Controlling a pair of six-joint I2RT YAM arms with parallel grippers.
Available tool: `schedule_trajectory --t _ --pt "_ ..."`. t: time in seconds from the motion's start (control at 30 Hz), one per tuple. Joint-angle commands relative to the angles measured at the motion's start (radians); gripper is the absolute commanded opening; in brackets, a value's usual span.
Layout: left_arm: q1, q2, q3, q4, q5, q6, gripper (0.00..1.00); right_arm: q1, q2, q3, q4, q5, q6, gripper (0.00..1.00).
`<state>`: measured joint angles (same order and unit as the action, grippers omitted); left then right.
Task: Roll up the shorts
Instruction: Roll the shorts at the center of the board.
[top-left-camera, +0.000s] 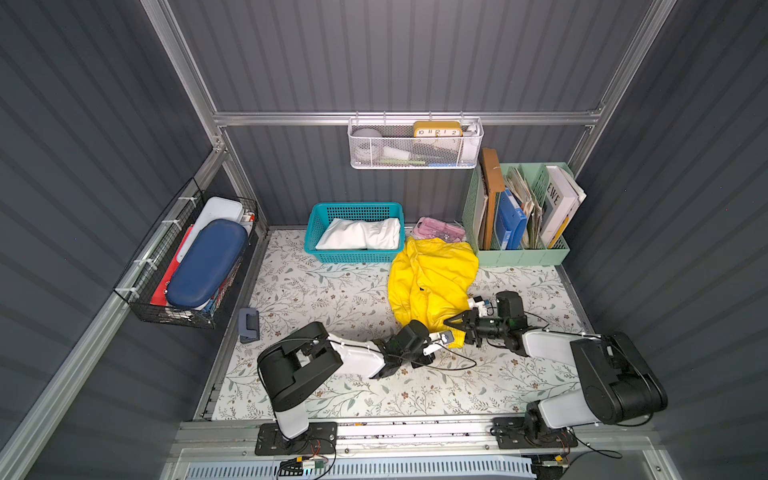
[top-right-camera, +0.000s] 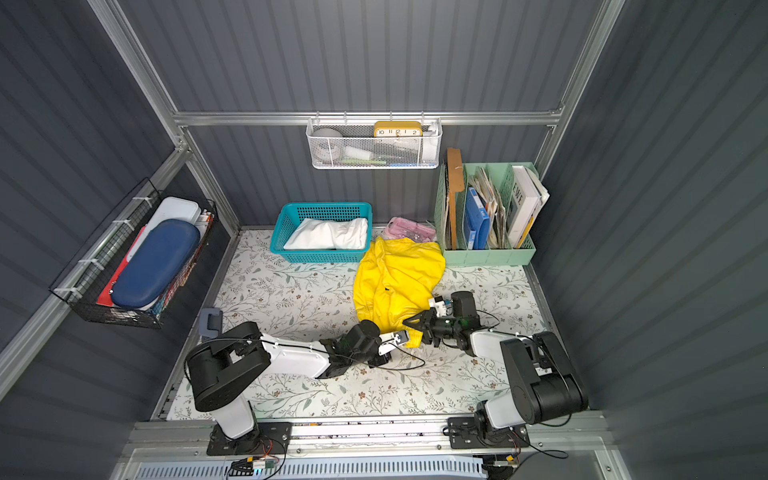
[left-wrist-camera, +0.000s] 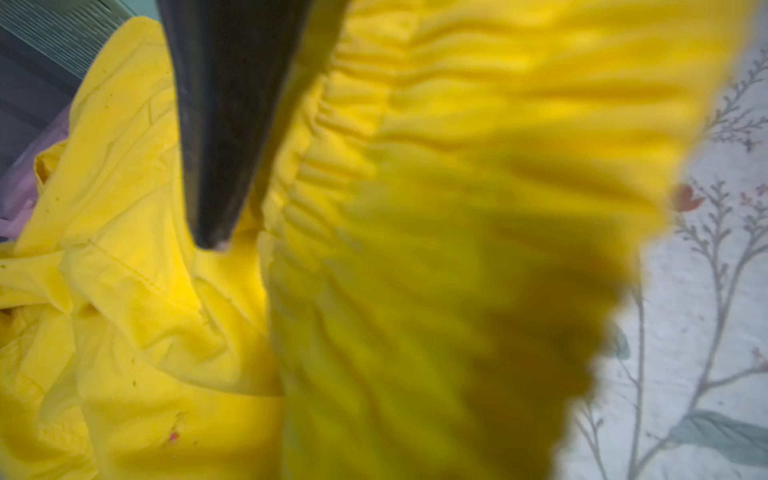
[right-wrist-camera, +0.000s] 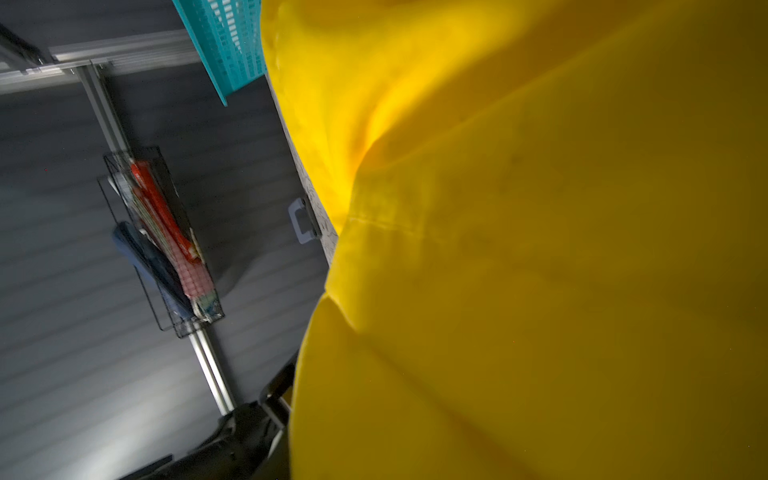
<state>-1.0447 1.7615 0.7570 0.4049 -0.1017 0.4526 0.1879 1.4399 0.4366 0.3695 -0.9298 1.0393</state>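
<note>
Progress: white shorts (top-left-camera: 361, 235) sit in the basket (top-left-camera: 353, 205) at the back edge of the desk (top-left-camera: 316, 299). They look like a compact bundle, probably done, though I cannot confirm a true roll. Yellow shorts (top-left-camera: 432, 278) lie crumpled and loose on the desk, right of centre. They run from the back edge, just beside the basket and the file rack (top-left-camera: 523, 255), down to about the desk's middle. No roll is visible in them. Judged remaining: spread the yellow pair flat, then roll the whole length.

Left arm: low over the desk, forearm reaching from the near-left corner toward the middle. Left tool (top-left-camera: 449, 337) is at the near end of the yellow shorts. The left wrist view shows one dark finger (left-wrist-camera: 216, 124) against the gathered waistband (left-wrist-camera: 357, 124). The other finger is hidden by cloth, so I cannot tell whether it grips.

Right arm: folded low from the right edge, right tool (top-left-camera: 448, 322) pointing toward the left edge and meeting the same near end. Cloth fills much of its wrist view, so I cannot tell its opening or whether it holds anything.
</note>
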Motion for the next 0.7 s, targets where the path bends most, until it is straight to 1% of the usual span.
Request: schedule_trajectory --t 0.0,0.1,0.2,0.27,0.43,0.5,0.53,0.6,0.63,0.67 --pt "0.058 -0.053 0.056 -0.174 0.107 -0.016 0.00 0.001 -0.067 0.034 -0.152 0.021 -0.141 0.58" --pt "0.089 -0.091 0.103 -0.280 0.194 0.002 0.00 -0.003 -0.134 0.054 -0.266 0.088 -0.244 0.63" --pt "0.113 -0.100 0.178 -0.407 0.269 0.025 0.00 -0.016 -0.217 0.057 -0.345 0.182 -0.329 0.63" --pt "0.130 -0.088 0.240 -0.510 0.327 0.044 0.00 -0.018 -0.296 0.060 -0.400 0.243 -0.409 0.63" --pt "0.151 -0.009 0.423 -0.777 0.415 0.105 0.00 -0.019 -0.521 0.070 -0.555 0.409 -0.650 0.65" --pt "0.161 0.024 0.492 -0.867 0.449 0.128 0.00 -0.019 -0.618 0.059 -0.576 0.462 -0.725 0.68" --pt "0.168 0.042 0.525 -0.908 0.469 0.138 0.00 -0.019 -0.672 0.044 -0.571 0.495 -0.739 0.70" --pt "0.185 0.074 0.601 -0.983 0.518 0.164 0.00 -0.016 -0.768 0.005 -0.510 0.473 -0.806 0.74" --pt "0.195 0.089 0.631 -1.018 0.529 0.175 0.00 -0.016 -0.813 -0.024 -0.463 0.491 -0.819 0.75" --pt "0.204 0.103 0.657 -1.050 0.539 0.188 0.00 -0.016 -0.845 -0.028 -0.474 0.514 -0.838 0.78"
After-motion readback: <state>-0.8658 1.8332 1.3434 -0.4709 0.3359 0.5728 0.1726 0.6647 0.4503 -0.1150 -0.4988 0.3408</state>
